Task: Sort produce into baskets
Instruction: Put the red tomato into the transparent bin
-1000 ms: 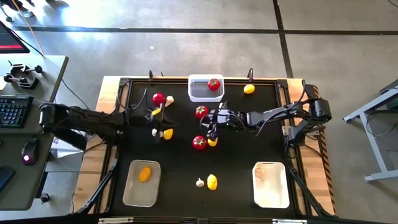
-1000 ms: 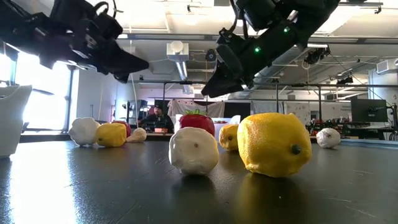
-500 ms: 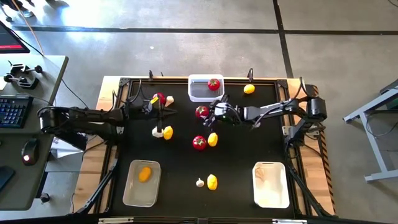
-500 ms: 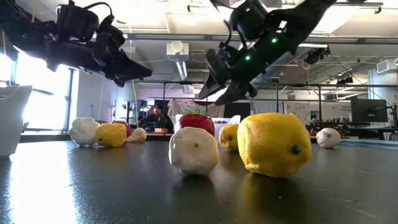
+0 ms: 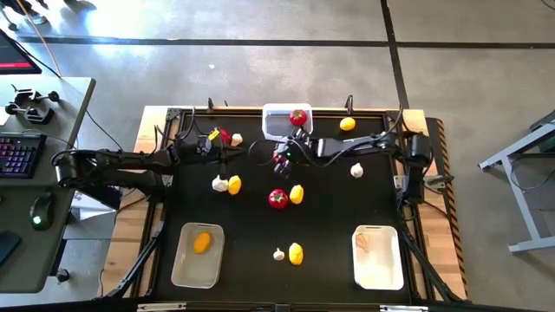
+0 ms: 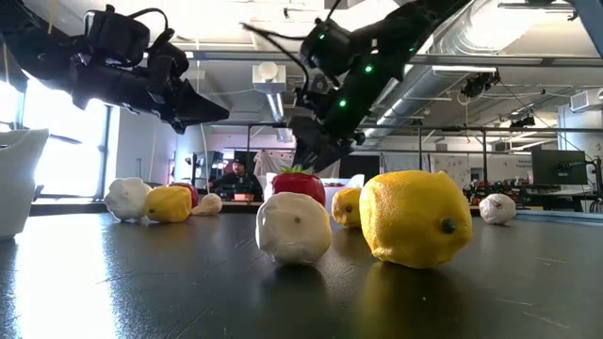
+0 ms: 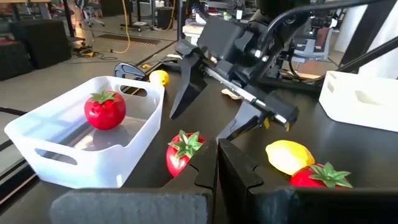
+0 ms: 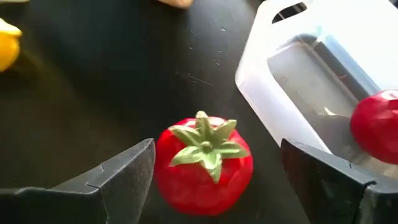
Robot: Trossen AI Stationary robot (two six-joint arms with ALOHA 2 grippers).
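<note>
Between the wide-apart fingers of the right gripper (image 8: 211,180) sits a tomato (image 8: 204,163), just beside the clear basket (image 8: 323,56) — lower straight, centre it, then squeeze gently. Left gripper (image 5: 227,152) waits clenched, empty.

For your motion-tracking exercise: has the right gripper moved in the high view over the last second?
Yes. The right gripper has shifted up the picture toward the clear basket, now over a tomato just below it.
</note>
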